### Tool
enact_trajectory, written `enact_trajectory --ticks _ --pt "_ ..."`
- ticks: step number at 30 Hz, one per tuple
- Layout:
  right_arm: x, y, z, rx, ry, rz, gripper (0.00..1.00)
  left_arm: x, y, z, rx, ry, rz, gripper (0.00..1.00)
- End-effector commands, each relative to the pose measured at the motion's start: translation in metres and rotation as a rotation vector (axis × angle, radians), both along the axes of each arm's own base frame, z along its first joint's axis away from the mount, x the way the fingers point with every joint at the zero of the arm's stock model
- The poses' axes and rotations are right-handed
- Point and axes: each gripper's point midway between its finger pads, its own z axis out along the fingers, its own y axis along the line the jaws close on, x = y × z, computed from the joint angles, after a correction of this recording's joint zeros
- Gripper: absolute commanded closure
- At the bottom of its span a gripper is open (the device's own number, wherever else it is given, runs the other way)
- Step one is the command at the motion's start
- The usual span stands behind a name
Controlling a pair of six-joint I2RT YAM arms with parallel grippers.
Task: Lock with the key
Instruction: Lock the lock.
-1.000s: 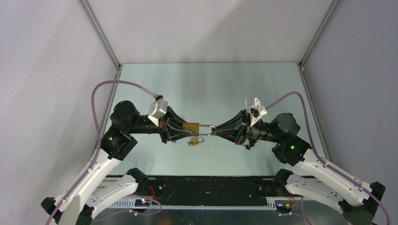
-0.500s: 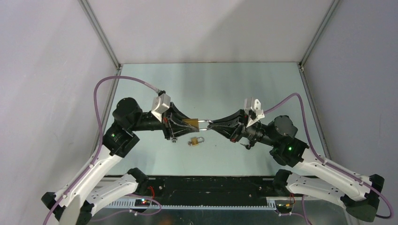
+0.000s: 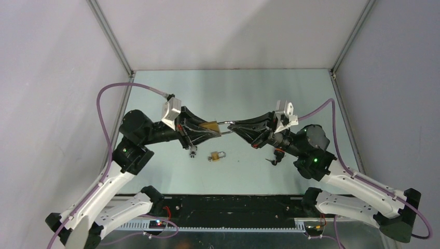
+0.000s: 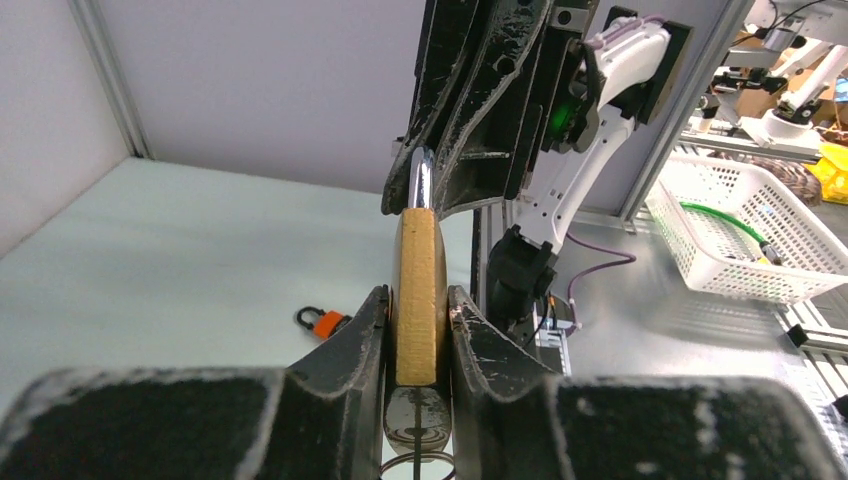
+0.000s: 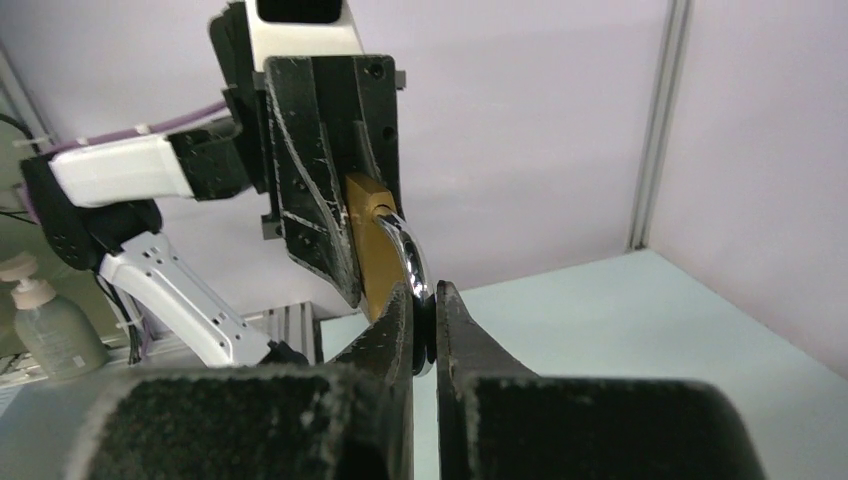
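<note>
The brass padlock [image 3: 210,126] hung in the air above the counter [image 3: 259,88], between the two arms. The left gripper [image 3: 216,129] had its jaws clamped on the lock's flat sides. The right gripper [image 3: 231,126] had its jaws pinched tight on the silver shackle [image 5: 411,262]. A second, small padlock [image 3: 218,155] lay on the counter below them.

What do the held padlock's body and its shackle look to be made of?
Body: probably brass, given its matte golden-tan faces, though it may only be brass-coloured. Shackle: likely polished steel or chrome plate, as it is silvery with bright, mirror-like highlights.
</note>
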Motion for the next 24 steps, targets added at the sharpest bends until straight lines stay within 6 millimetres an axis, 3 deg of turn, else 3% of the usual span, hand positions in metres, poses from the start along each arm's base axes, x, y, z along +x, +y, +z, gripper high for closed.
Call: enact_trajectory --ticks 1,10,16,24 --pt "-0.08 0.047 -0.057 -0.186 0.102 0.503 1.0 0.006 -0.033 0.005 -0.047 -0.022 -0.057 1.0" --pt "-0.082 0.052 -0.092 -0.263 0.185 0.542 1.0 0.018 -0.04 0.024 -0.078 -0.055 -0.033 1.0" --pt "-0.072 0.062 -0.134 -0.329 0.25 0.519 1.0 0.019 -0.044 0.032 -0.093 -0.056 -0.053 1.0" --pt "-0.057 0.071 -0.171 -0.364 0.29 0.478 1.0 0.012 -0.041 0.037 -0.119 -0.055 -0.072 1.0"
